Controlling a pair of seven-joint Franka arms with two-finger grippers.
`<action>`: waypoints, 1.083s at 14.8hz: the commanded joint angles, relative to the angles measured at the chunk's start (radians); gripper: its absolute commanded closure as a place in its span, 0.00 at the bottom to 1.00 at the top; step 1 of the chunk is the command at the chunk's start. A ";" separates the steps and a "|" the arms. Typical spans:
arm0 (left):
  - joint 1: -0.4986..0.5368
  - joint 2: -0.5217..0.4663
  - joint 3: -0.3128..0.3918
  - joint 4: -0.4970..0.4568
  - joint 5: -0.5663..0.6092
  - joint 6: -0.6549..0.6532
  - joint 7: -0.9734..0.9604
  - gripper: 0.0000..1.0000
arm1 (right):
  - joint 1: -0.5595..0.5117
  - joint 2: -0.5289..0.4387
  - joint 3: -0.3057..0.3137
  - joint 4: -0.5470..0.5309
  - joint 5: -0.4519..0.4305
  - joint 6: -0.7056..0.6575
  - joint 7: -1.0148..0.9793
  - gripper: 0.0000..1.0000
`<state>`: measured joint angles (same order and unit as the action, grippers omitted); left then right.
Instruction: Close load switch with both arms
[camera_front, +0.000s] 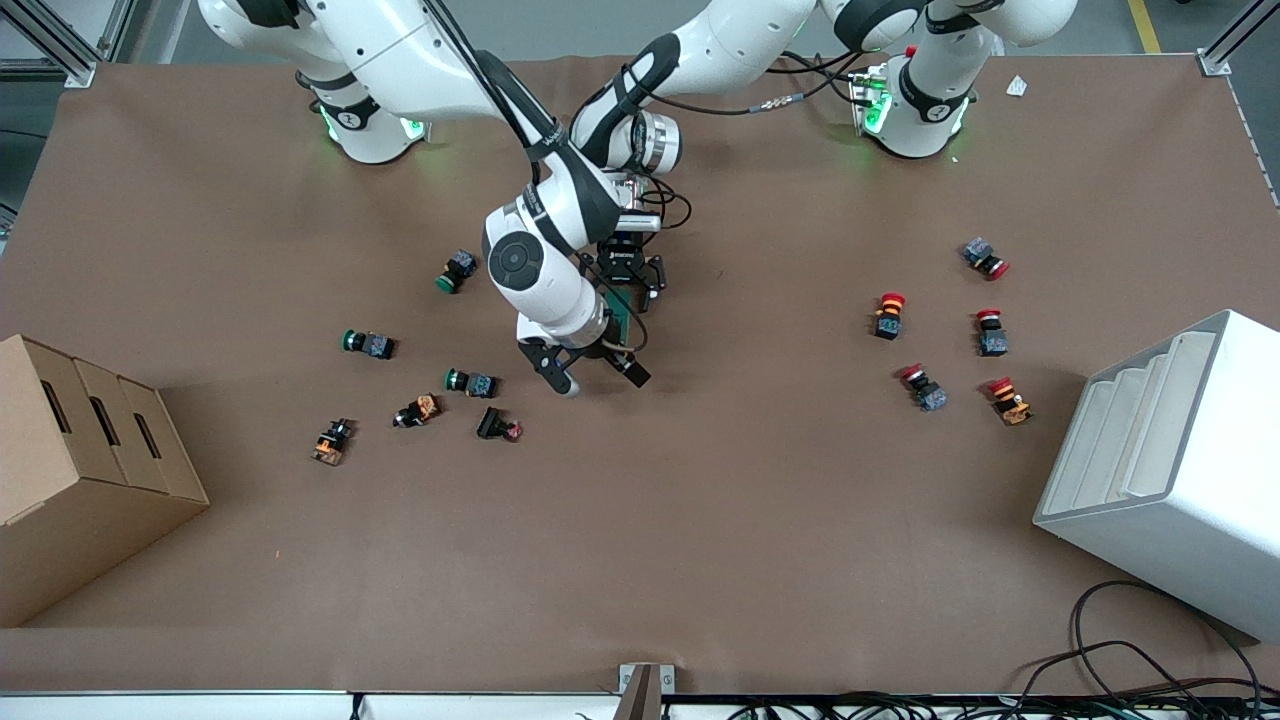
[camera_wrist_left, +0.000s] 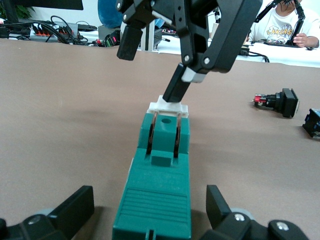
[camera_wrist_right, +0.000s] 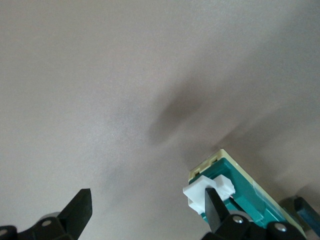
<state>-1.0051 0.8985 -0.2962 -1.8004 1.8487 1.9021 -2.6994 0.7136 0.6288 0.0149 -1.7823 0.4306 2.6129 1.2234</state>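
Observation:
The dark green load switch (camera_front: 622, 320) lies on the brown table near its middle, with its white lever (camera_wrist_left: 168, 106) at the end turned away from my left gripper. My left gripper (camera_front: 628, 298) straddles the switch's body (camera_wrist_left: 160, 180); its fingers (camera_wrist_left: 72, 210) stand apart from the block on both sides, open. My right gripper (camera_front: 600, 380) is open wide beside the lever end. One right fingertip (camera_wrist_left: 176, 86) rests on the white lever (camera_wrist_right: 207, 192) of the switch (camera_wrist_right: 245, 195). The other right finger (camera_wrist_right: 79, 210) is over bare table.
Green-capped push buttons (camera_front: 458, 270) (camera_front: 368, 344) (camera_front: 470, 382) and other small buttons (camera_front: 417, 410) (camera_front: 498, 427) lie toward the right arm's end. Red-capped buttons (camera_front: 887, 314) (camera_front: 990, 330) lie toward the left arm's end. A cardboard box (camera_front: 80, 470) and a white rack (camera_front: 1170, 470) stand at the table's ends.

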 joint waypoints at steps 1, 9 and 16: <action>0.025 0.120 -0.020 0.039 -0.043 0.110 -0.065 0.00 | -0.013 0.040 0.005 0.026 -0.001 0.007 -0.027 0.00; 0.025 0.120 -0.021 0.041 -0.043 0.112 -0.068 0.00 | -0.006 0.107 0.005 0.067 -0.003 0.016 -0.024 0.00; 0.030 0.114 -0.023 0.041 -0.043 0.121 -0.060 0.00 | -0.012 0.138 0.003 0.102 -0.007 0.016 -0.025 0.00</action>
<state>-1.0049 0.8986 -0.2963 -1.7993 1.8473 1.9028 -2.6994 0.7134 0.7084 0.0138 -1.7331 0.4298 2.6078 1.2195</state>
